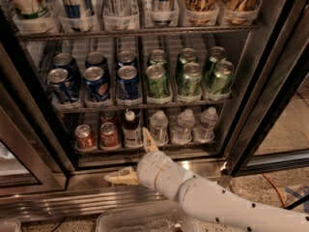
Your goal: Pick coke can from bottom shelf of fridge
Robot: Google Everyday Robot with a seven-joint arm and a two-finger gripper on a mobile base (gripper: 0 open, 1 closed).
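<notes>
Up-left of splayed claw (135, 159), coke can (109, 135)

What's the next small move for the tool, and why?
Probably ease the tool left and slightly down toward the right-hand coke can. The tool is open and holds nothing, low in front of the bottom shelf and to the right of both red cans. A dark bottle stands close beside that can, so keep clear of it.
</notes>
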